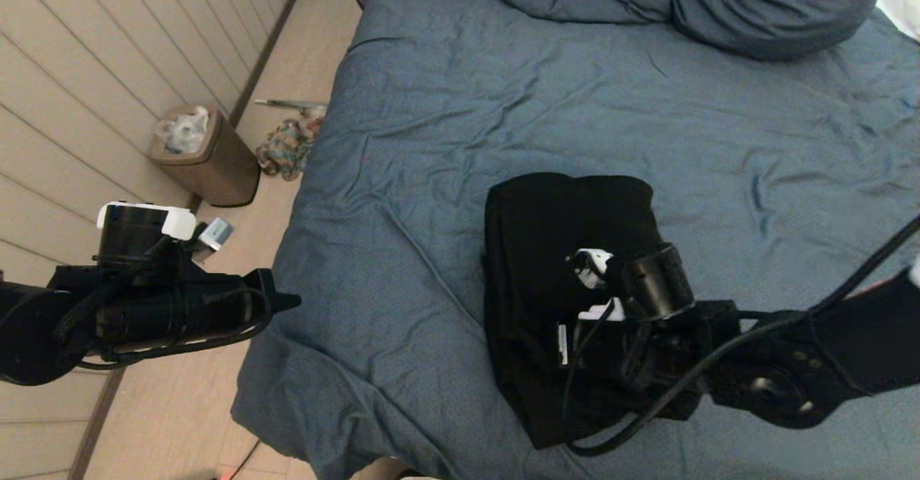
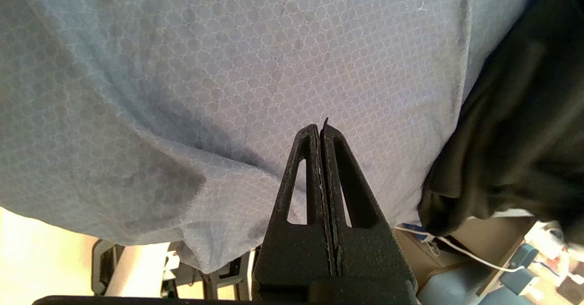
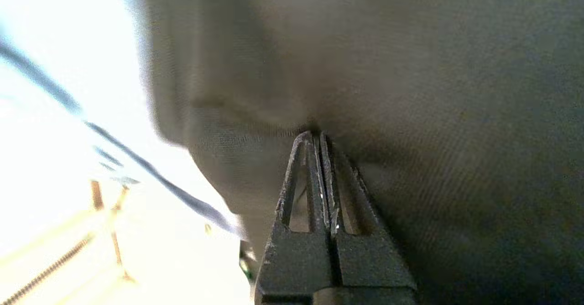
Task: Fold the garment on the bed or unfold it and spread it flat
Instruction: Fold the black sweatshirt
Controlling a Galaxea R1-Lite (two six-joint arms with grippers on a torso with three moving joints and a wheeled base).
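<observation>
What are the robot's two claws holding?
Nothing. The left gripper is shut at the bed's left edge; the right gripper is shut against the garment.

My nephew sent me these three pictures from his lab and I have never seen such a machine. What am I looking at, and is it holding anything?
It is a two-armed robot at a bed with a blue cover. The wide picture comes from a camera on its head, looking down. A black garment, folded into a compact bundle, lies on the bed.

The other two pictures come from cameras on its wrists, behind each claw. The left claw is shut and empty, off the bed's left edge with blue cover in front of it. The right claw is also shut, its tips against the black fabric; no cloth shows between them, so it seems to hold nothing.

On the floor stands a small brown bin.
</observation>
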